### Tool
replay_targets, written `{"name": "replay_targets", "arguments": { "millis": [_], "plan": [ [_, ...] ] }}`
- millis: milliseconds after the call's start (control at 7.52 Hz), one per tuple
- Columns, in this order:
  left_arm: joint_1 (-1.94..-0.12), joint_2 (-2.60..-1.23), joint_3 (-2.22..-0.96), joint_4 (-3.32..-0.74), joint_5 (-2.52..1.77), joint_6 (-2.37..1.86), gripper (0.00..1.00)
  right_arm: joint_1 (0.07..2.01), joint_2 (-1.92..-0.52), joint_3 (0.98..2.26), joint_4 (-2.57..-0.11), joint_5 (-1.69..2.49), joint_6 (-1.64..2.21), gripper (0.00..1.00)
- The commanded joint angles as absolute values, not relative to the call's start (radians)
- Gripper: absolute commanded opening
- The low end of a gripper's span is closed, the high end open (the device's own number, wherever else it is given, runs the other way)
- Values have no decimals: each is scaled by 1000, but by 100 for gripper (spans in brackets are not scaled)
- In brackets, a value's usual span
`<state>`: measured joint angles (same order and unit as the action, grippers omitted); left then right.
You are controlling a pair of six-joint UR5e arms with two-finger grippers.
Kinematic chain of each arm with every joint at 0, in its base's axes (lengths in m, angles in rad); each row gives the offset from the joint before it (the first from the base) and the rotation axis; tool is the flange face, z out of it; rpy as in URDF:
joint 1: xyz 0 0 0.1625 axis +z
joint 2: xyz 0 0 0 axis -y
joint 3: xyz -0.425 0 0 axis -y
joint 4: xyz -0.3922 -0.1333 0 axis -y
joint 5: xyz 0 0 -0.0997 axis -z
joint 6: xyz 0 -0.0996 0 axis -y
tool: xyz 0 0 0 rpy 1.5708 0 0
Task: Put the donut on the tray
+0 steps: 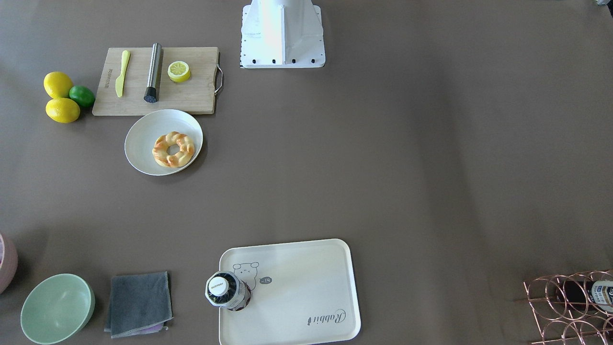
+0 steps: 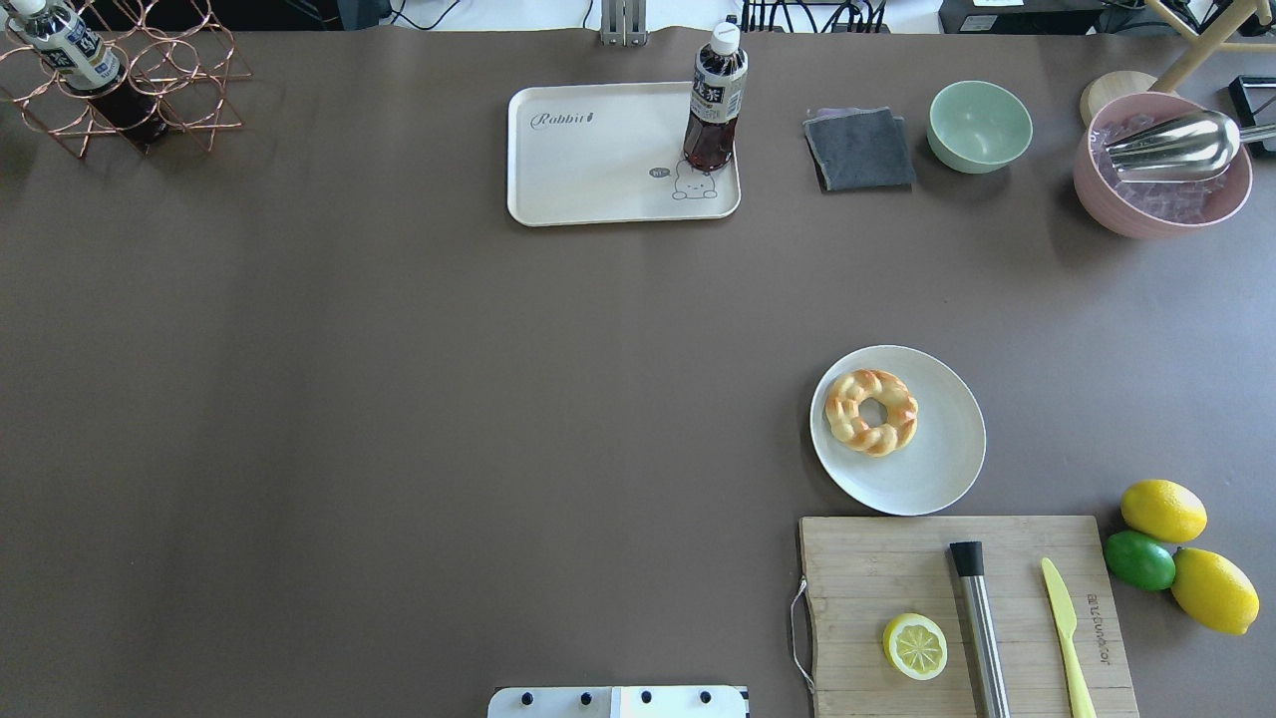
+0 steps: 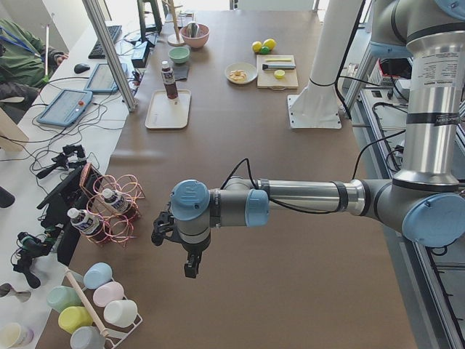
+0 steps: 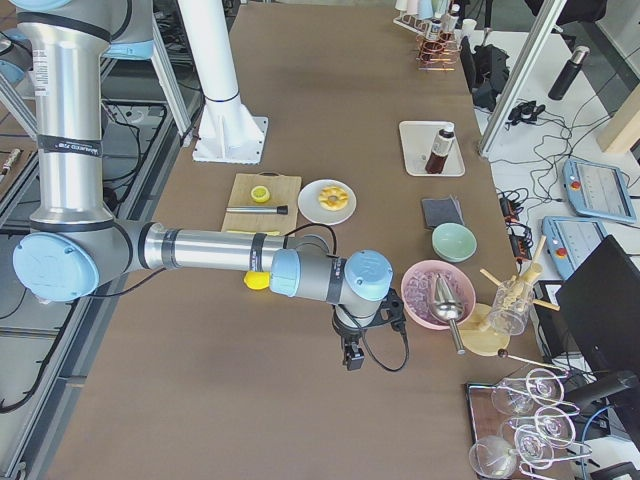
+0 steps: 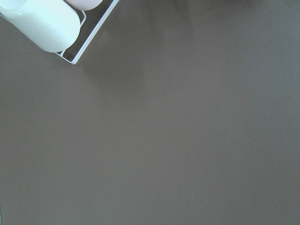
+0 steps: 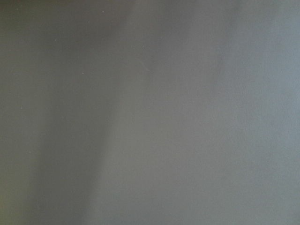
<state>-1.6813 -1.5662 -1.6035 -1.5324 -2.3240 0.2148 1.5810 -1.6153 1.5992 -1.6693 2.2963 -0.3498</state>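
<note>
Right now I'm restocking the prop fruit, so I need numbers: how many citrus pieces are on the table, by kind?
Lemons: 2
Lime: 1
Lemon half: 1
Total: 4

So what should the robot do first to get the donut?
Probably swing the right hand over above the donut. The donut lies on the plate on the robot's right side, and that hand hangs far from it, over the table.
</note>
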Motion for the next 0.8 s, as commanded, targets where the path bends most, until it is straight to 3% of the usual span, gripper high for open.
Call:
{"name": "replay_targets", "arguments": {
  "millis": [0,665],
  "plan": [
    [-1681,-1566,-1606,-1532,-2324,216,98,1580,-1615,1600,-1669,2296,-350,100],
    [-1683,-1565,-1605,-1638,-2324,215,98,1580,-1618,1600,-1669,2296,-351,100]
  ]
}}
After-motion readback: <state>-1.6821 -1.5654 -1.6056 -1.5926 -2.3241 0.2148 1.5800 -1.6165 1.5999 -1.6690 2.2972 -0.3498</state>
